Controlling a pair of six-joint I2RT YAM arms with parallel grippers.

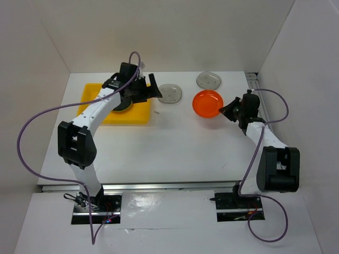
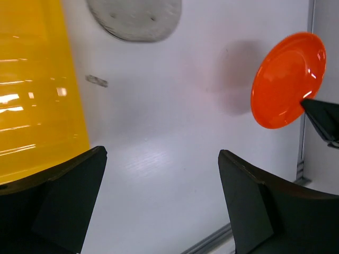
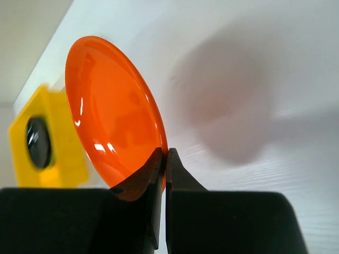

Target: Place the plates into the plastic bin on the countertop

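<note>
Orange plate (image 3: 114,111), rim clamped in right end effector (image 3: 163,164); left end effector (image 2: 161,153) agape by plastic bin (image 2: 37,106)

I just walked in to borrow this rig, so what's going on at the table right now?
Two arms are clearing plates into a yellow bin. The right gripper pinches an orange plate by its rim and holds it tilted, clear of the white tabletop. The left gripper hangs open by the bin's right edge, holding nothing. A black plate lies in the bin, and two grey plates sit at the far side.
</note>
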